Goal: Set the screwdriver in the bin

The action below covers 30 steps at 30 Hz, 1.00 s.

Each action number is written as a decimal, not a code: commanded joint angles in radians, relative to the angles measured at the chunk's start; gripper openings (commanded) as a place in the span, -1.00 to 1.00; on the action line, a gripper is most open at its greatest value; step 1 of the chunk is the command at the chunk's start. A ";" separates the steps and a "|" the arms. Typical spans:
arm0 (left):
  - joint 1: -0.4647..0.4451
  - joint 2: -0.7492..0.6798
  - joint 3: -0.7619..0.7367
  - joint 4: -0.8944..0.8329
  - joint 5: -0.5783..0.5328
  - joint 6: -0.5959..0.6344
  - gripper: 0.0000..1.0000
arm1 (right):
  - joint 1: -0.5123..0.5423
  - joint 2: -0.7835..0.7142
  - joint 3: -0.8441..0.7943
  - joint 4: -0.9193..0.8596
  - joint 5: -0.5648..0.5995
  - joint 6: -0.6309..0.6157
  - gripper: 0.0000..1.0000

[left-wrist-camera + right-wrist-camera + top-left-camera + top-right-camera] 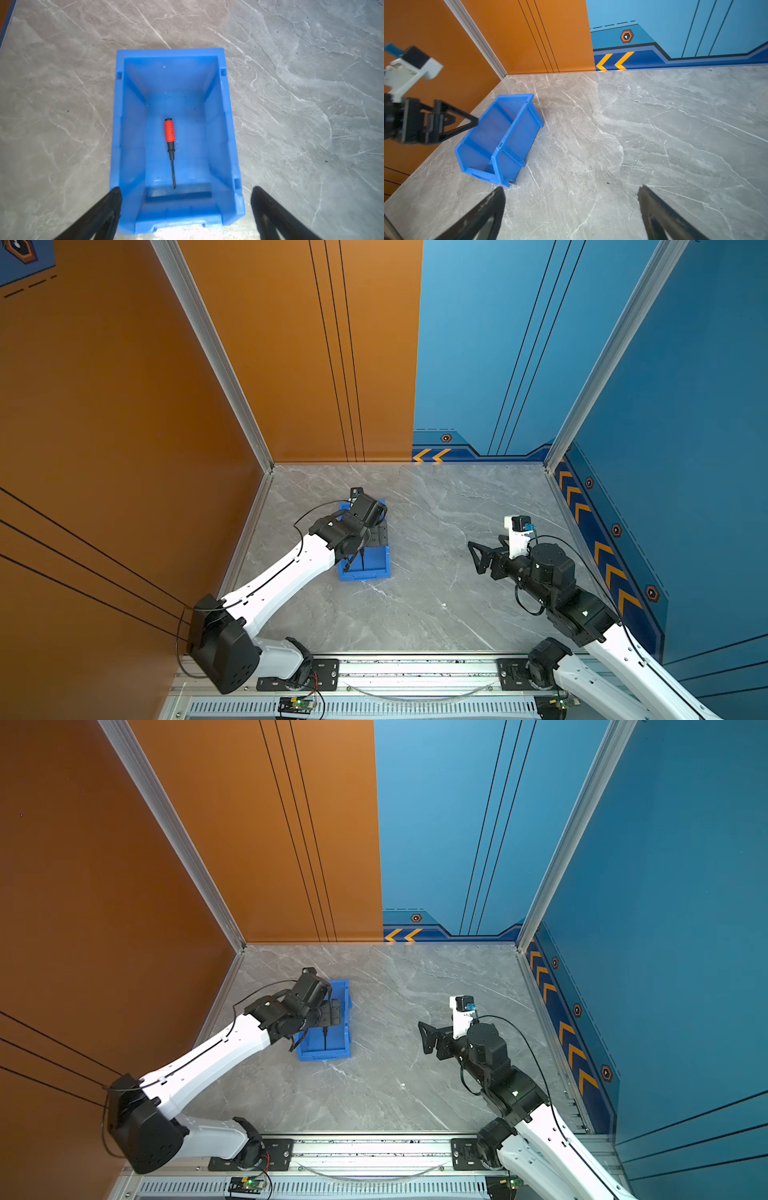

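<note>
The screwdriver (170,143) lay flat on the floor of the bin (223,116), near the middle and lengthwise to it. Its orange-red handle pointed toward the high back wall and its shaft tip toward the lower front lip. It was clear of both side walls.

The bin stood upright on the grey marbled surface (311,104), in the left half of both top views, where the left arm covered part of it.

The left end effector (186,188) was positioned above the front-lip end of the bin. It was released. In the left wrist view its fingers (108,207) were spread wider than the bin, with nothing grasped between them.

The right end effector (571,188) was positioned above bare surface, well apart from the bin. It was likewise released, its fingers spread wide and grasping nothing.
</note>
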 commanded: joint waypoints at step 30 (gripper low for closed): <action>0.596 -0.557 -0.795 0.696 -0.039 0.378 0.96 | -0.439 0.093 -0.431 0.579 0.124 -0.212 1.00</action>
